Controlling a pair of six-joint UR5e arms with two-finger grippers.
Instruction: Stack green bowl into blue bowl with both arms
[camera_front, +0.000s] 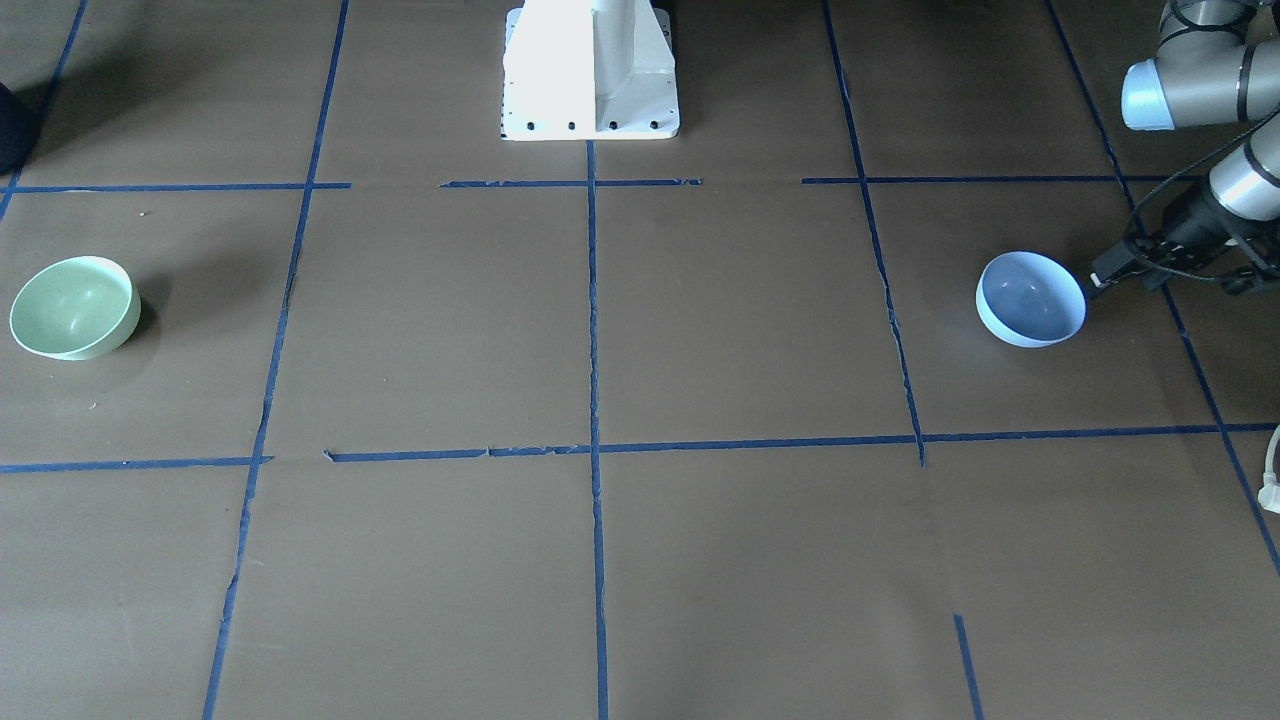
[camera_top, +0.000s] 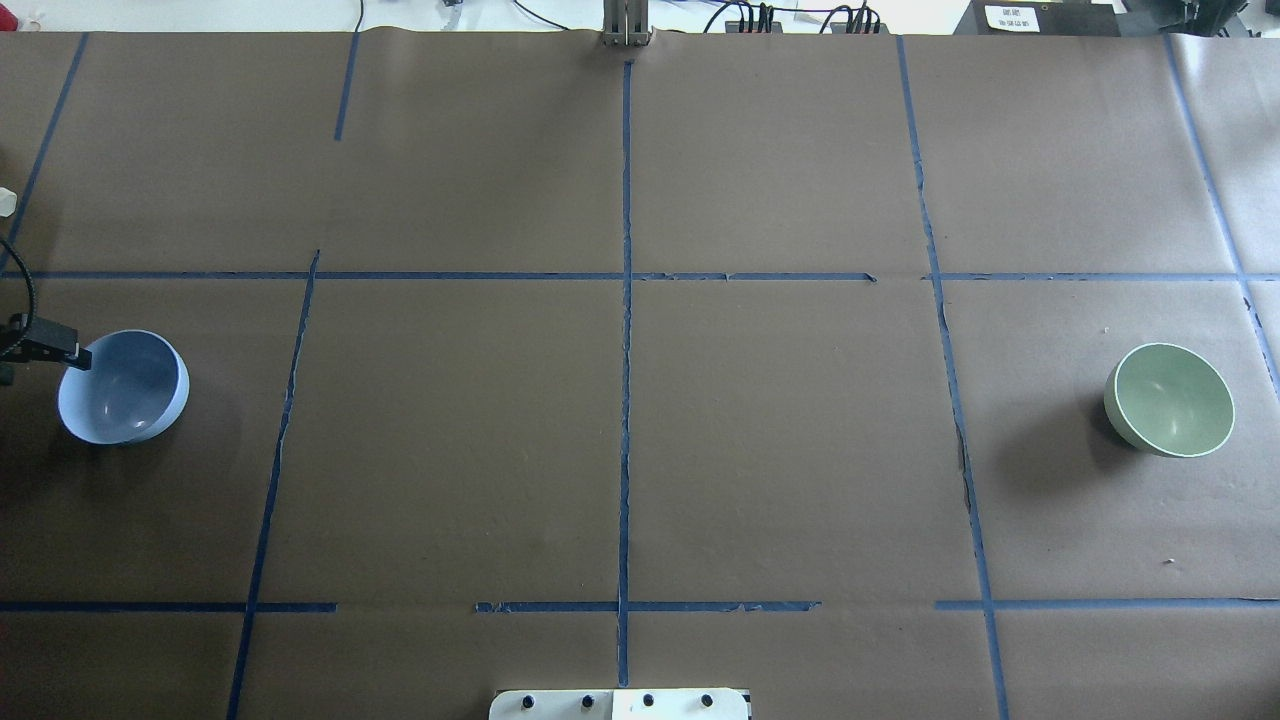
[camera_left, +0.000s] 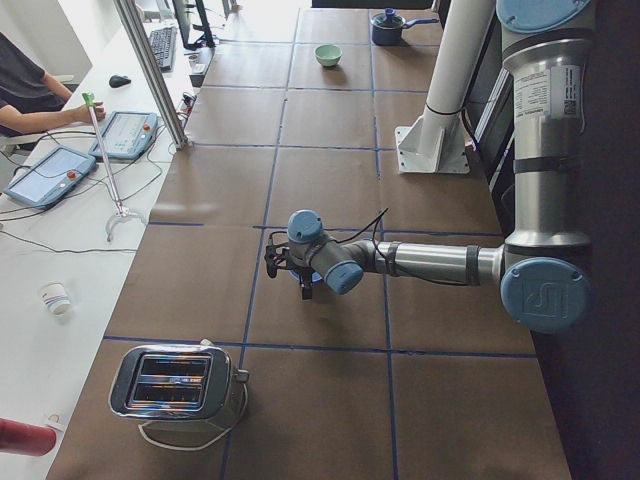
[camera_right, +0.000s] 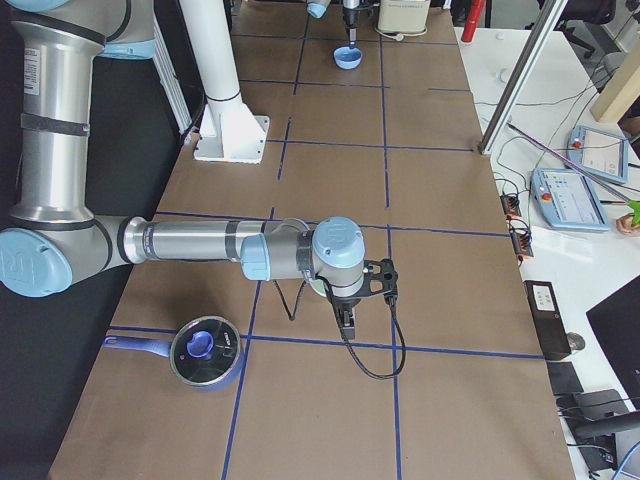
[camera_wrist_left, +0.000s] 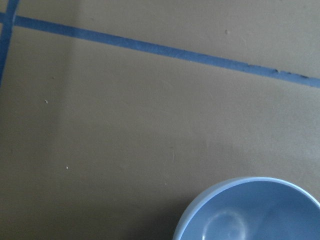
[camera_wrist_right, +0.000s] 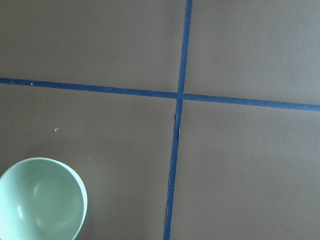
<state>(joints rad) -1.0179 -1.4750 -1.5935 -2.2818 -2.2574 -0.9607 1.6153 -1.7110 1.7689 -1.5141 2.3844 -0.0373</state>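
Note:
The blue bowl (camera_front: 1030, 298) stands upright at the table's left end; it also shows in the overhead view (camera_top: 123, 387) and at the bottom of the left wrist view (camera_wrist_left: 250, 210). My left gripper (camera_front: 1097, 279) reaches down at the bowl's outer rim (camera_top: 78, 356). The gripper is open. The green bowl (camera_front: 75, 307) stands upright at the right end (camera_top: 1170, 400), and in the right wrist view (camera_wrist_right: 40, 200). My right gripper (camera_right: 346, 318) hangs beside it and shows only in the exterior right view; it is open.
The white pedestal base (camera_front: 590, 70) stands at the robot's edge in the middle. A toaster (camera_left: 175, 383) stands beyond the blue bowl at the left end. A lidded blue pot (camera_right: 205, 350) sits near the green bowl. Blue tape lines cross the brown table.

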